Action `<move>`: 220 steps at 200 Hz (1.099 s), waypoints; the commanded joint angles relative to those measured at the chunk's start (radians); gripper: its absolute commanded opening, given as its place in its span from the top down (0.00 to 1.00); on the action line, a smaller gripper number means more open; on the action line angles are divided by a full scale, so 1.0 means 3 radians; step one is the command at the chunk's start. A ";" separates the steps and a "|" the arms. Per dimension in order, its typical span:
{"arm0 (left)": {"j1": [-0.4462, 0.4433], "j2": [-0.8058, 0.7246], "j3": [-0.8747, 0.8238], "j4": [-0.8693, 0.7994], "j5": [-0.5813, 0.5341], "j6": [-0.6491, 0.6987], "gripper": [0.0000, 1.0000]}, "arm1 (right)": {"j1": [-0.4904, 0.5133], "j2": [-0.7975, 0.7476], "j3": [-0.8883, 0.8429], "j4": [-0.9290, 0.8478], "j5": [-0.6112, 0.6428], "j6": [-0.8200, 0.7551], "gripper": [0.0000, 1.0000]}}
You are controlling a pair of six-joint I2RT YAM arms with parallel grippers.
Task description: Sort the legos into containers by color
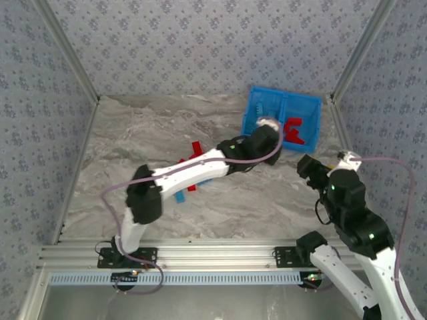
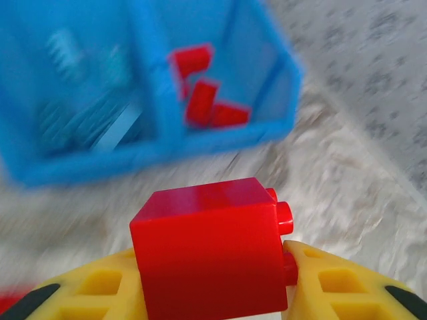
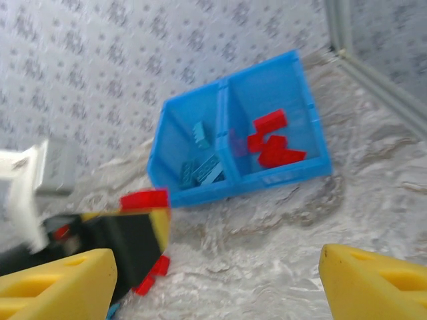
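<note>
Yellow fingers (image 2: 340, 287) of the left end effector (image 2: 213, 280) are clamping a red brick (image 2: 210, 253) from both sides, with its studs pointing right in the left wrist view. Just past the brick, a grey marbled counter (image 2: 347, 173) is running up to a bright blue bin (image 2: 100, 167), which is blurred in that view.

From above, a metal rail (image 1: 200, 253) is lying along the counter's near edge and carrying both arm bases. The left arm (image 1: 193, 170) is stretching diagonally from the near left towards the far right, so that its wrist is hanging at the bin's near wall. Under that arm, loose bricks (image 1: 195, 152) are lying mid-counter. Several are red and at least one is light blue, and the arm is partly hiding them.

The right arm (image 1: 347, 200) is folding upward on the right side. The right end effector (image 3: 217, 280) is hanging near the bin's near right corner, apart from it, with its jaws standing wide and nothing between them.

The bin is sitting at the far right of the counter, turned slightly askew. In the view from above, its left compartment is holding light blue bricks (image 3: 203, 167) and its right compartment is holding red bricks (image 3: 273, 143).

Grey-blue patterned walls (image 1: 200, 40) are enclosing the counter on three sides, with pale metal posts (image 1: 67, 50) rising at the far corners.
</note>
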 commanded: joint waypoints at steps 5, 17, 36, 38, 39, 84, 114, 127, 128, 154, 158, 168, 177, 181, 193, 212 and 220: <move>-0.0004 0.0916 0.1218 0.0234 0.0178 0.0871 0.66 | 0.0028 -0.0039 0.0086 -0.0498 0.0394 0.0294 0.17; 0.0009 0.1419 0.1995 0.0009 0.0182 0.0960 0.66 | 0.0023 -0.0034 0.0151 -0.0641 0.0369 0.0252 0.17; 0.0032 0.1989 0.2803 -0.0009 0.0202 0.1065 0.66 | 0.0028 -0.0051 0.0246 -0.0836 0.0381 0.0205 0.16; 0.0035 0.2015 0.2827 0.0015 0.0191 0.1076 0.66 | 0.0025 -0.0058 0.0256 -0.0850 0.0378 0.0201 0.16; 0.0036 0.2029 0.2833 0.0037 0.0187 0.1079 0.66 | 0.0026 -0.0062 0.0258 -0.0853 0.0375 0.0201 0.16; 0.0078 0.2179 0.2408 0.1111 -0.0044 0.1410 0.63 | 0.0027 -0.0210 0.0247 -0.0937 0.0211 0.0249 0.15; 0.0122 0.2417 0.2725 0.1449 0.0006 0.1543 0.62 | 0.0024 -0.0239 0.0235 -0.0958 0.0089 0.0279 0.15; 0.0180 0.2424 0.2726 0.1622 0.0020 0.1463 0.56 | 0.0025 -0.0244 0.0245 -0.0954 0.0017 0.0301 0.15; 0.0185 0.2425 0.2726 0.1633 0.0017 0.1451 0.55 | 0.0027 -0.0244 0.0245 -0.0954 0.0010 0.0304 0.15; 0.0310 0.2412 0.2799 0.1711 -0.0030 0.1398 0.19 | 0.0025 -0.0244 0.0241 -0.0928 -0.0096 0.0353 0.15; 0.0317 0.2399 0.2806 0.1706 -0.0022 0.1425 0.15 | 0.0025 -0.0244 0.0234 -0.0921 -0.0100 0.0358 0.15; 0.0324 0.2338 0.2808 0.1665 -0.0002 0.1495 0.09 | 0.0027 -0.0244 0.0228 -0.0910 -0.0099 0.0358 0.14; 0.0319 0.2268 0.2798 0.1620 0.0008 0.1533 0.07 | 0.0027 -0.0244 0.0221 -0.0898 -0.0090 0.0359 0.14; 0.0315 0.2239 0.2797 0.1586 0.0012 0.1539 0.06 | 0.0023 -0.0243 0.0221 -0.0898 -0.0086 0.0358 0.14; 0.0303 0.2119 0.2788 0.1449 0.0006 0.1515 0.05 | 0.0023 -0.0239 0.0221 -0.0879 -0.0075 0.0339 0.14; 0.0283 0.1848 0.2734 0.1082 -0.0032 0.1352 0.04 | 0.0023 -0.0242 0.0250 -0.0886 -0.0045 0.0299 0.14; 0.0275 0.1682 0.2619 0.0975 -0.0035 0.1247 0.03 | 0.0026 -0.0241 0.0260 -0.0895 -0.0035 0.0264 0.14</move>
